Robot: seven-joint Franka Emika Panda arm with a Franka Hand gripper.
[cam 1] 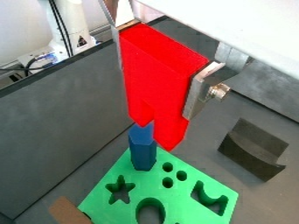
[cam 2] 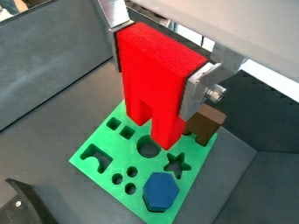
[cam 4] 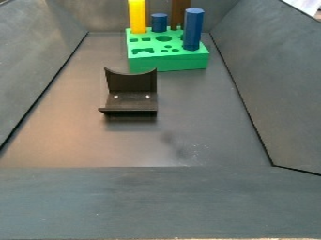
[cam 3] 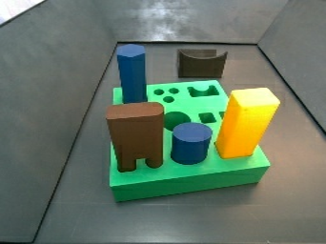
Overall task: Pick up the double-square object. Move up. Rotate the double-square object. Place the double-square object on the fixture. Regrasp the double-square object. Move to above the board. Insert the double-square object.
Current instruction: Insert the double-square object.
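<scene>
The gripper (cam 2: 163, 61) clamps the red double-square object (cam 2: 155, 83), which hangs upright above the green board (cam 2: 100, 144). On the board stand a blue hexagonal column (cam 3: 132, 71), a brown arch block (cam 3: 135, 135), a yellow block (cam 3: 246, 121) and a short blue cylinder (cam 3: 192, 143). The fixture (cam 4: 128, 92) sits apart on the dark grey floor (cam 4: 189, 141).

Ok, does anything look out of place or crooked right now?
Nothing stands out. The gripper holds the double-square object upright above the board; the pieces in the board stand straight, and the fixture sits apart on the floor.
</scene>
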